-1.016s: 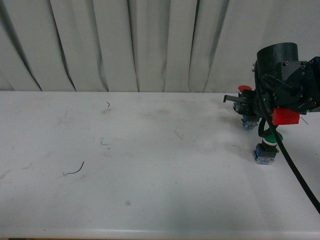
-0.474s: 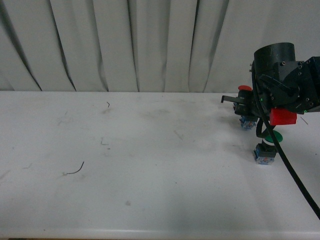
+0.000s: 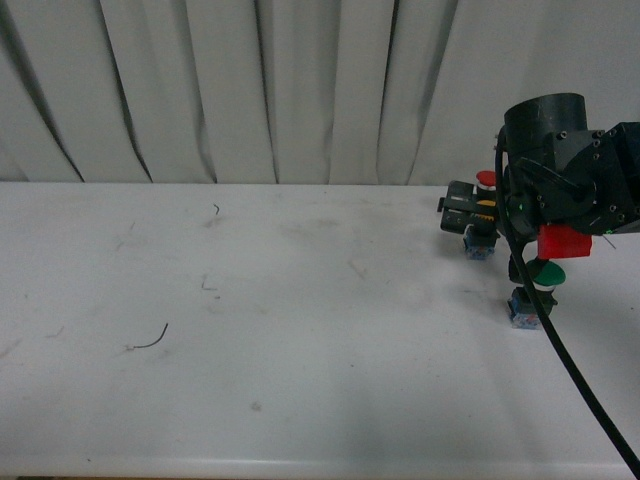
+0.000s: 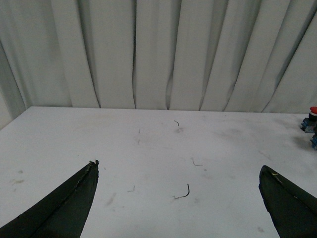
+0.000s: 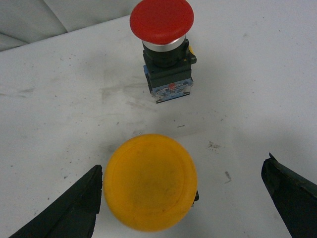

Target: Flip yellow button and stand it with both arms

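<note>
Broadly, the white, scuffed worktop (image 3: 300, 380) spreads before a backdrop of pale pleated curtain (image 3: 250, 90), and most of its surface carries only faint marks and a thin curl of dark wire (image 3: 150, 340).

At the far right of the front view my bulky black right arm (image 3: 570, 175) reaches in, with a red part on it and a black cable (image 3: 580, 380) trailing toward the near edge. Its right gripper (image 5: 190, 193) is spread wide: in the right wrist view both dark fingers sit far apart, one on each side of the yellow button, touching nothing.

My left gripper (image 4: 181, 198) is likewise spread, its two black fingertips at opposite sides of the left wrist view over bare worktop, well apart from the buttons.

Just below the right arm stands a green-capped push button with a blue-grey base (image 3: 530, 295).

Between the right gripper's fingers is the yellow button with its round orange-yellow mushroom cap (image 5: 150, 181), cap facing the wrist camera; its base is hidden beneath the cap.

Just beside it stands the red-capped push button with a black collar and blue base (image 5: 163, 44).
</note>
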